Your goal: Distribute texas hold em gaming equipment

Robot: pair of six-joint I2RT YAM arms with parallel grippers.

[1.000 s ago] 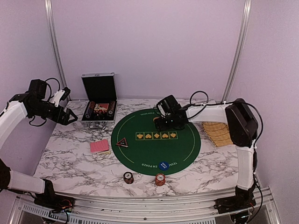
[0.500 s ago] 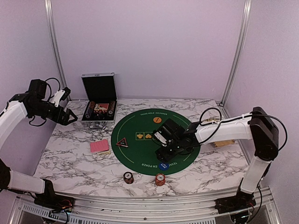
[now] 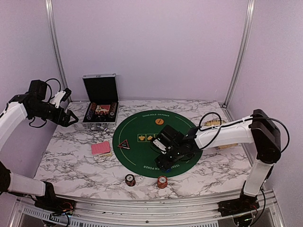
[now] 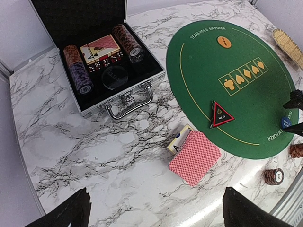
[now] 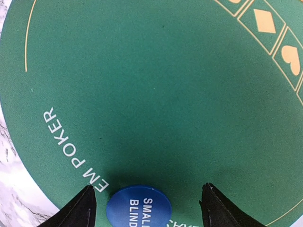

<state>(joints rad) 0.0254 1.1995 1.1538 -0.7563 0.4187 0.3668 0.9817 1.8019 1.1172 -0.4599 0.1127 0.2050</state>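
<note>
A blue "small blind" disc [image 5: 138, 206] lies on the round green poker mat [image 5: 156, 94] near its front edge. My right gripper [image 5: 147, 187] stands open low over it, one finger on each side and neither touching. In the top view the right gripper [image 3: 164, 162] covers that disc. Pink-backed cards [image 3: 101, 148] lie left of the mat, with a triangular marker [image 3: 124, 144] and an orange disc [image 3: 159, 121] on the mat. Two chip stacks [image 3: 130, 179] [image 3: 162, 181] sit in front. My left gripper [image 3: 66, 118] hovers open and empty at the far left.
An open black metal-edged case [image 3: 100, 106] with chips and cards stands at the back left of the marble table [image 3: 71, 161]. A woven basket [image 3: 228, 144] lies behind my right arm at the right. The left wrist view shows the cards [image 4: 196, 156] and the case [image 4: 109, 61] below.
My right arm has swung from the far side of the mat to its near edge and come down over the blue disc. The left arm has not moved.
</note>
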